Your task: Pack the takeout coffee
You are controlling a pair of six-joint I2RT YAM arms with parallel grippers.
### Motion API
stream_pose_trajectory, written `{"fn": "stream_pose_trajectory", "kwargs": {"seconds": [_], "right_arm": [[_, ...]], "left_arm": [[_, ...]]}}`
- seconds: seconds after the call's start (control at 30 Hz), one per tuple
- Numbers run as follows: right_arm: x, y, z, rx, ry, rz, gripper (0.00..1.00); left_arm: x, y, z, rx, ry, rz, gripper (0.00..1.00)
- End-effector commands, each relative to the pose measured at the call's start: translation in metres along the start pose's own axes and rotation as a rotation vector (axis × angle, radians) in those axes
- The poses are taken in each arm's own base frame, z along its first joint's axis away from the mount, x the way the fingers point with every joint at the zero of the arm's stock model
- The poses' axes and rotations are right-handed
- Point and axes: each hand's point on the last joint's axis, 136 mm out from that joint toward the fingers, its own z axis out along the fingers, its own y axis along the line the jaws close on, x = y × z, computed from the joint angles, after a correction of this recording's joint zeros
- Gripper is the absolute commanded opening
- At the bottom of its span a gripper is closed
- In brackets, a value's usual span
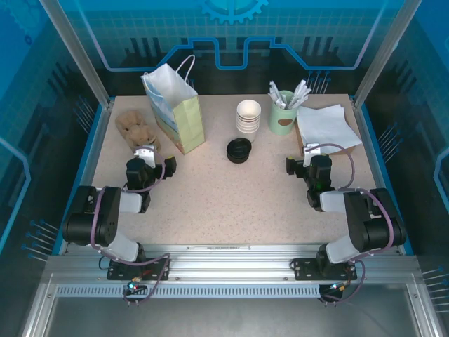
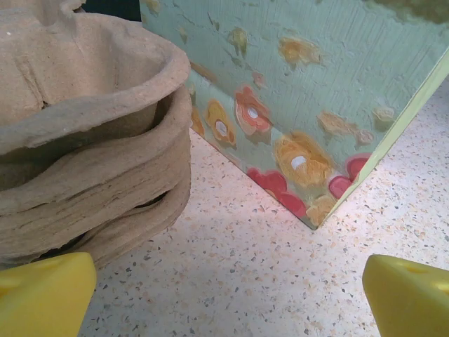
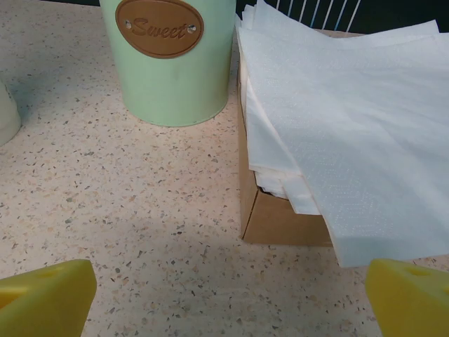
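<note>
1. Top view: I count one bag [image 1: 175, 116], one stack of trays [image 1: 137, 130], one stack of cups [image 1: 248, 116], one pile of lids [image 1: 238, 150], one tin [image 1: 282, 119] and one pile of napkins [image 1: 328, 125]. I cannot tell whether a cup stands under the lids. Both arms are folded low with elbows outward. The left gripper [image 1: 158, 158] faces the trays and the right gripper [image 1: 302, 158] faces the napkins. The lids stand between them.
2. Left wrist: my left gripper [image 2: 224, 302] is spread wide, holding nothing. The trays [image 2: 84, 140] are nested, too tightly to count. The bag's [image 2: 295, 105] corner is just beside them, with a bare strip between.
3. Right wrist: my right gripper [image 3: 224, 302] is spread, holding nothing. The napkins [image 3: 351, 126] overhang a box [image 3: 280, 217], and the tin [image 3: 172, 63] stands just beside it.
</note>
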Motion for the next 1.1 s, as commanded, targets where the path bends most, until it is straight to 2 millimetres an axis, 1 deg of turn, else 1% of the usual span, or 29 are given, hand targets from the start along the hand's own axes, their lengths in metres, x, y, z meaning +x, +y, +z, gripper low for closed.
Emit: {"fn": "stream_pose_trajectory", "kwargs": {"seconds": [0.0, 0.9, 1.0, 1.07], "right_arm": [[-0.008, -0.004, 0.000, 0.005, -0.029, 0.013, 1.00], [-0.008, -0.005, 0.001, 0.004, -0.028, 0.016, 1.00], [-0.020, -0.006, -0.004, 0.032, -0.017, 0.004, 1.00], [-0.038, -0.012, -0.014, 0.058, 0.022, 0.015, 1.00]], "left_arm": [[-0.008, -0.006, 0.003, 0.026, -0.015, 0.027, 0.99], [-0.008, -0.004, 0.002, 0.019, -0.016, 0.015, 0.99], [-0.020, -0.001, -0.007, -0.004, -0.040, 0.008, 0.99], [-0.036, 0.000, -0.016, -0.026, -0.035, -0.003, 0.99]]}}
